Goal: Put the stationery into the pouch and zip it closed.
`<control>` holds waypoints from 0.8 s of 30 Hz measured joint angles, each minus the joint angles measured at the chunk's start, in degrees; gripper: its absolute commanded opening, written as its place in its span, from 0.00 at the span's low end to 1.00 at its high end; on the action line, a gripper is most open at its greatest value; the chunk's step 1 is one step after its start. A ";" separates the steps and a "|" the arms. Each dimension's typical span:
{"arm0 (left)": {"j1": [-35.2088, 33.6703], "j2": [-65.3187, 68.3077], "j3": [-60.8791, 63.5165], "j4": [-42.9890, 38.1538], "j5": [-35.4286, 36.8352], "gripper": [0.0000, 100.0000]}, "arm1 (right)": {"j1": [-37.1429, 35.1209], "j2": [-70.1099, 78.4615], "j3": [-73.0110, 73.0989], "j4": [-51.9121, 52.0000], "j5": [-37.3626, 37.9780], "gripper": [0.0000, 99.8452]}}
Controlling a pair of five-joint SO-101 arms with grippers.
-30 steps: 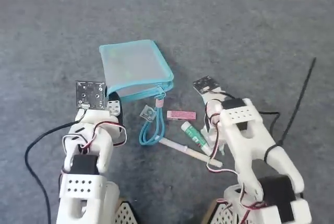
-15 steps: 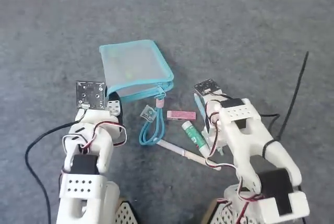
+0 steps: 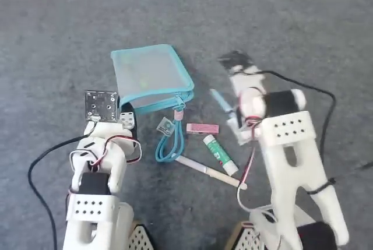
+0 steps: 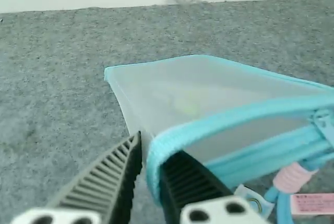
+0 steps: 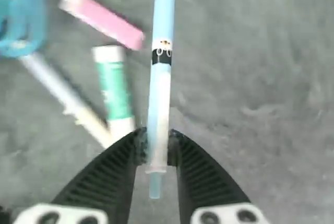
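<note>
The translucent teal pouch (image 3: 150,75) lies open-edged at the table's middle. My left gripper (image 4: 151,174) is shut on the pouch's (image 4: 209,91) zip rim at its near left corner (image 3: 127,115). My right gripper (image 5: 155,148) is shut on a light blue pen (image 5: 162,62), which is held above the table to the right of the pouch (image 3: 221,101). On the table below lie a pink eraser (image 3: 202,128), a green and white glue stick (image 3: 220,154) and a long white pen (image 3: 210,170). These also show in the right wrist view: the pink eraser (image 5: 102,19), the glue stick (image 5: 115,91), the white pen (image 5: 62,91).
A blue cord loop (image 3: 171,142) with a small tag (image 3: 165,126) hangs from the pouch's zip pull (image 3: 178,110). Cables trail beside both arms. Grey carpet lies open behind and to the right of the pouch.
My right arm has risen from beside the glue stick and swung toward the back with the blue pen in its fingers. The left arm and the pouch have stayed put.
</note>
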 measured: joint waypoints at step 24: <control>0.00 0.00 0.00 0.00 0.00 0.01 | -8.62 -1.05 -21.80 11.34 -2.64 0.01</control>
